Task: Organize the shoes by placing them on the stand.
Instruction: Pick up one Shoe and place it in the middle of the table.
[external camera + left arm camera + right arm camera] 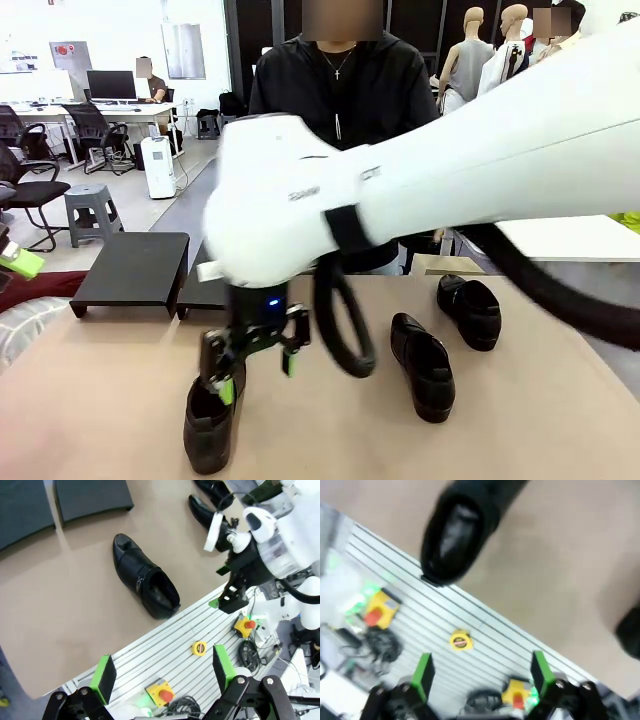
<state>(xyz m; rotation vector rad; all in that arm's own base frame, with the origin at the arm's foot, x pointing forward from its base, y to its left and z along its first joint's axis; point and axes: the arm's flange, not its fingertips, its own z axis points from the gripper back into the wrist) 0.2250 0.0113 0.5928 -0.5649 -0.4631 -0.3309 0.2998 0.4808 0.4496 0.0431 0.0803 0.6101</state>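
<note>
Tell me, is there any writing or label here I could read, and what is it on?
No text reads clearly.
Blurred: grey lettering on the white right arm.
Too small: the wall notice with a red mark.
Too small: the label on the yellow tape measure.

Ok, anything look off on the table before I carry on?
One shoe lies well apart from the other two shoes. Its near end is right at the table edge, possibly overhanging slightly. The right gripper hangs open just above it. What shows of the stand holds no shoes. Nothing looks damaged.
</note>
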